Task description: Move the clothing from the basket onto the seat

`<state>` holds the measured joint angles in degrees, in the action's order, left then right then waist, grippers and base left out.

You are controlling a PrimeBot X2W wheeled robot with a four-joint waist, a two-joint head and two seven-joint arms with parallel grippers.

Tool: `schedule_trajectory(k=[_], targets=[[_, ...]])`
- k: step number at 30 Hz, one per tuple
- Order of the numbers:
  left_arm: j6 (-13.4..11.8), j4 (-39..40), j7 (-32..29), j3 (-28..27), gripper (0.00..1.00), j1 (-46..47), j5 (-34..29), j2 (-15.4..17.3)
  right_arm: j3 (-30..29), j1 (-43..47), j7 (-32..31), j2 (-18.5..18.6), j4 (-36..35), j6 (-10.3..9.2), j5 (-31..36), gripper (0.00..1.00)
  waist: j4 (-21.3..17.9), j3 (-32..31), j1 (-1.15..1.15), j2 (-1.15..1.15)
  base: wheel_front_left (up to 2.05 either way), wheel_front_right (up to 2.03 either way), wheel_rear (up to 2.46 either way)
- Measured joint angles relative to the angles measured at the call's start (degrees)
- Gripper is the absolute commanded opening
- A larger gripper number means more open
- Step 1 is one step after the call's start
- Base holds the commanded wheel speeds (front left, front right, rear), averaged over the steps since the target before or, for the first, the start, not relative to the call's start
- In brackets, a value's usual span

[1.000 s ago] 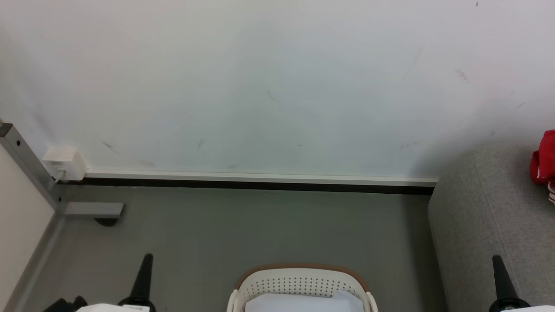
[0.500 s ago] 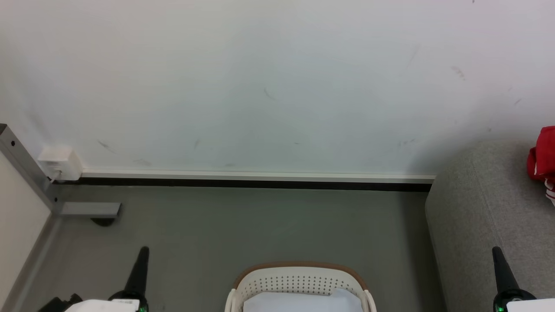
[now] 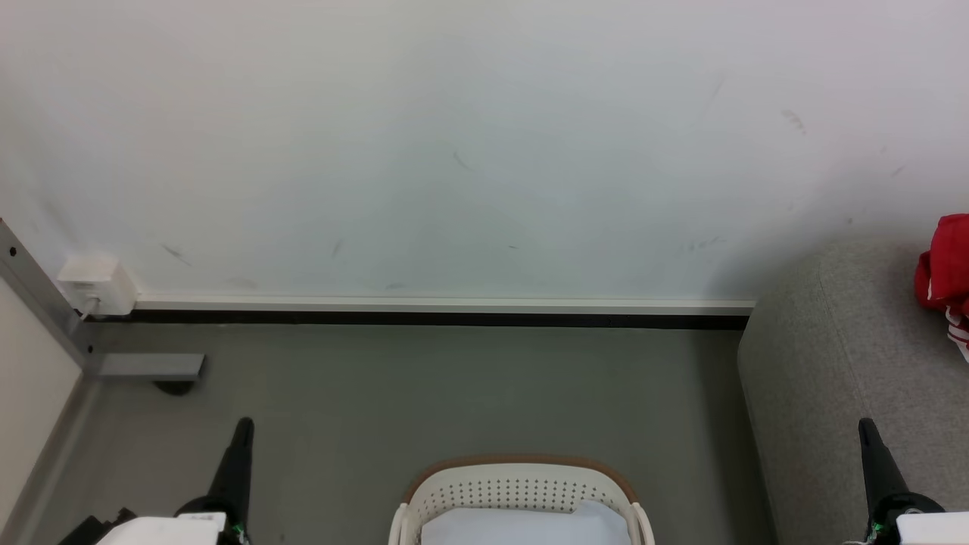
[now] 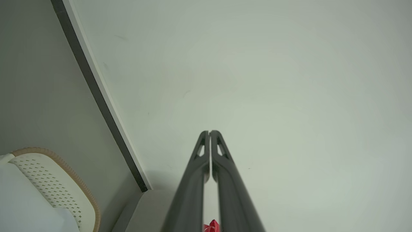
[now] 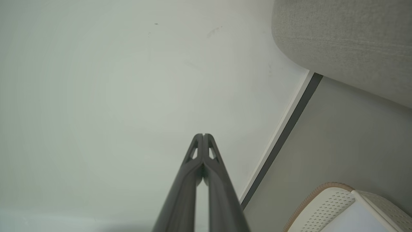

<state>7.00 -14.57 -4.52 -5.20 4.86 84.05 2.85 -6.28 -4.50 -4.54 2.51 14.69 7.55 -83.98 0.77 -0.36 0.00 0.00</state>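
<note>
The basket (image 3: 522, 484) stands on the floor with a pale cloth (image 3: 522, 526) inside it. The left gripper (image 3: 244, 425), left of the basket, and the right gripper (image 3: 865, 430), right of it, each have their fingers pressed together and hold nothing. The red clothing (image 3: 946, 265) lies on the grey seat (image 3: 833, 363), right of the basket and beyond it, well apart from the right gripper and farther still from the left.

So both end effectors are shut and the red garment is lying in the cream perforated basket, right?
No: the bright red fabric garment lies on the grey upholstered sofa, per head view; left end effector and right end effector are shut.
</note>
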Motion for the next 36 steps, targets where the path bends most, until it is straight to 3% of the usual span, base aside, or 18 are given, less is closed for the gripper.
schedule_trajectory(k=[20, 36], targets=[[0.3, 0.44, -1.98, -1.31, 0.0, 1.16, 7.81, -0.04, -0.14, -1.32, -1.98, 0.14, -0.52, 0.0, -8.1, 0.0, -0.77, 0.54, 0.0, 0.0, 0.0, 0.0, 0.0], [0.37, 0.46, -2.0, -1.34, 0.0, 1.2, 7.95, -0.04, -0.15, -1.38, -2.01, 0.16, -0.58, 0.0, -8.39, 0.0, -0.78, 0.54, 0.0, 0.0, 0.0, 0.0, 0.0]])
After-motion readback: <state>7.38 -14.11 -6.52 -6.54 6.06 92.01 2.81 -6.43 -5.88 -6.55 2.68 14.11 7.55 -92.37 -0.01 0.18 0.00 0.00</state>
